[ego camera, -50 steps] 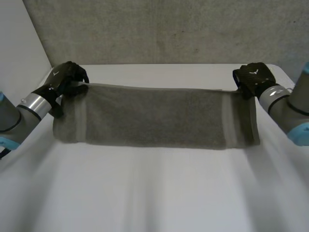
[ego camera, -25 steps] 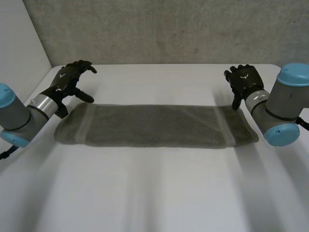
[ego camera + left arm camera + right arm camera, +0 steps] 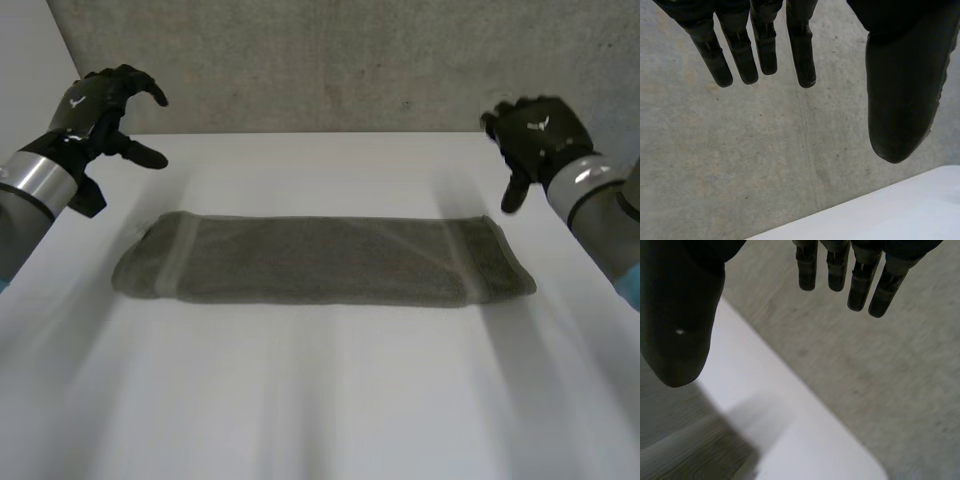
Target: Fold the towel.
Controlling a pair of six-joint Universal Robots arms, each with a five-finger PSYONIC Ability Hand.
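One towel (image 3: 320, 258), folded into a long band, lies across mid-frame on the white table (image 3: 320, 400), with bare tabletop round every edge. My left hand (image 3: 97, 105) hovers upper left and my right hand (image 3: 535, 137) upper right. Both are clear of the cloth, fingers spread, holding nothing.

One grey towel (image 3: 320, 262). One white table (image 3: 320, 400). Two black hands: left hand (image 3: 98, 108) at ten o'clock, right hand (image 3: 535, 140) at two.

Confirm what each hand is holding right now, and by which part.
Nothing. The left hand and right hand are both open, apart from the towel lying flat on the table.
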